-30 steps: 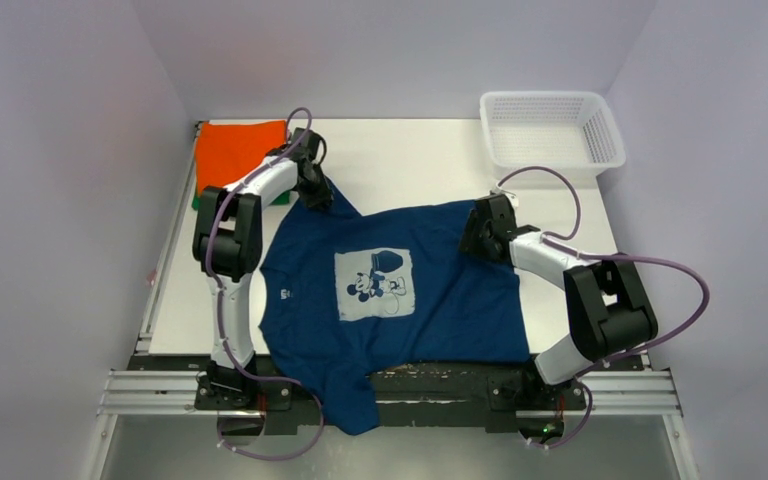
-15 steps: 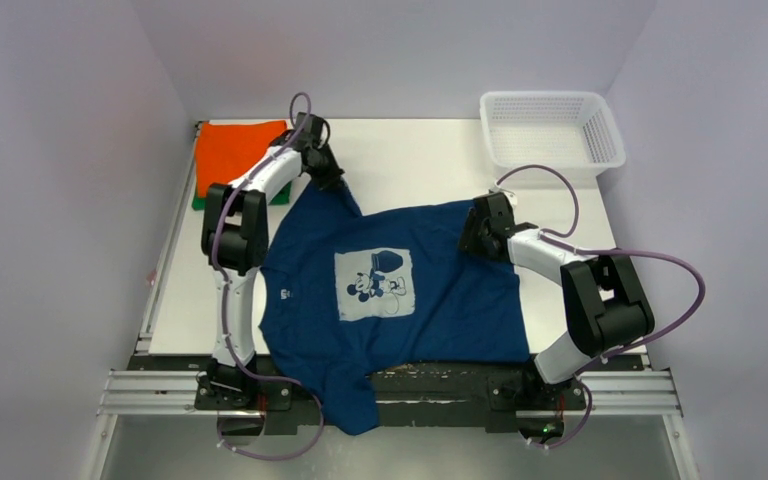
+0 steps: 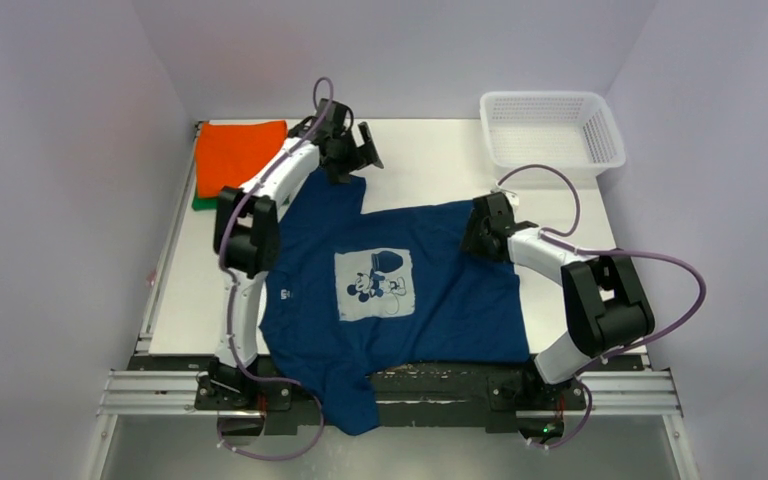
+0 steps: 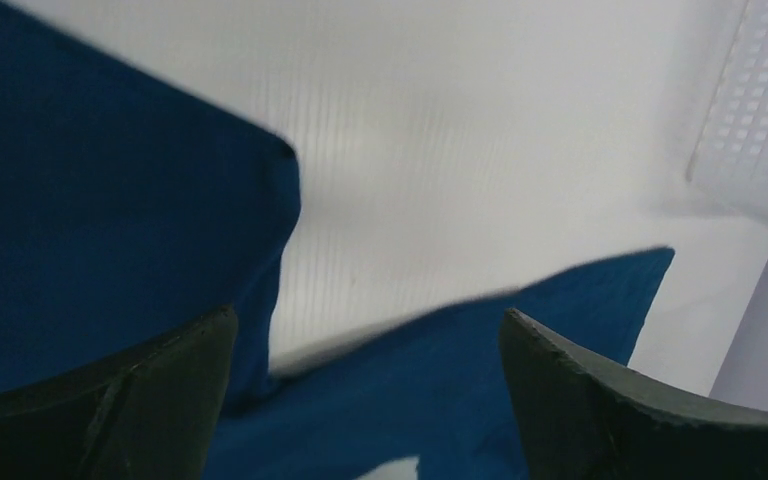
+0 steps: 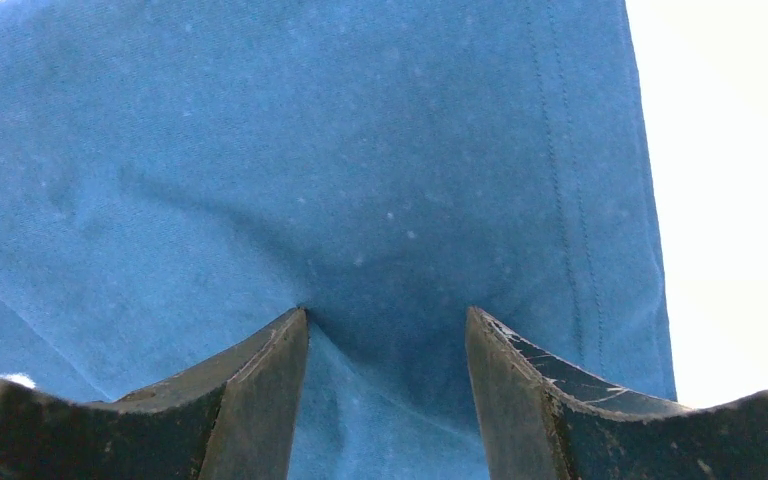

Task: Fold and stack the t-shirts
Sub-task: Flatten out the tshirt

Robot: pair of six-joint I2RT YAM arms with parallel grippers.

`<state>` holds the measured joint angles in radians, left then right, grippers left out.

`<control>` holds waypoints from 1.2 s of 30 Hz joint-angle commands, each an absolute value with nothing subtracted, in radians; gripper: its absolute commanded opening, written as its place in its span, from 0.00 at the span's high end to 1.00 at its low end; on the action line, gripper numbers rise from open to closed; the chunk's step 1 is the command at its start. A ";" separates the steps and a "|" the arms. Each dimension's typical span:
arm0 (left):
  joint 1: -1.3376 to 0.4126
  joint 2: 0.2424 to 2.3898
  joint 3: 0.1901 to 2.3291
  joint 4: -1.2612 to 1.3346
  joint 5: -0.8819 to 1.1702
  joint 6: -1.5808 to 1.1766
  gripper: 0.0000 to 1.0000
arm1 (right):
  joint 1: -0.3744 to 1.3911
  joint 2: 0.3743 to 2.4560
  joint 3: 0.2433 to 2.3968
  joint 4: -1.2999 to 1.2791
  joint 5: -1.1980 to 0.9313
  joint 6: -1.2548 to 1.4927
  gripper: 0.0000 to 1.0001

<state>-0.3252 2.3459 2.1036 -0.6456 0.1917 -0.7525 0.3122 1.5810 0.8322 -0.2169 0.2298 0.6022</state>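
Note:
A navy t-shirt (image 3: 430, 300) with a light cartoon-mouse print (image 3: 374, 283) lies spread face up on the white table (image 3: 430, 170), its lower sleeve hanging over the near edge. My left gripper (image 3: 356, 150) is open above the shirt's far-left sleeve, holding nothing; in the left wrist view the gripper (image 4: 368, 318) has navy cloth (image 4: 80, 200) below its wide-apart fingers. My right gripper (image 3: 480, 230) rests on the shirt's far right edge. In the right wrist view the gripper (image 5: 386, 315) has its jaws apart, with fingertips (image 5: 260, 400) pressed onto the cloth (image 5: 310, 150). A folded orange t-shirt (image 3: 235, 150) lies on a green one (image 3: 200, 203) at the far left.
A white mesh basket (image 3: 552, 128) stands at the far right corner, and its wall (image 4: 760, 100) shows in the left wrist view. Purple walls close in on three sides. A metal rail (image 3: 440, 392) runs along the near edge by the arm bases.
My left gripper has opened, let go of the far-left sleeve, and moved away to the right. The sleeve now lies on the table. The right arm has not moved.

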 commanded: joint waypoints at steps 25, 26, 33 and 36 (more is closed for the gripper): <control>-0.402 1.911 1.273 -0.691 -0.025 -0.678 0.00 | 0.390 1.655 0.867 -0.228 0.274 0.647 0.39; -0.401 1.948 1.320 -0.717 -0.025 -0.676 0.00 | 0.387 1.680 0.891 -0.233 0.274 0.643 0.39; -0.363 2.206 1.707 -0.920 0.052 -0.617 0.00 | 0.338 1.864 1.100 -0.237 0.225 0.611 0.40; -0.341 2.318 1.900 -1.020 0.081 -0.608 0.00 | 0.306 1.922 1.174 -0.224 0.199 0.603 0.40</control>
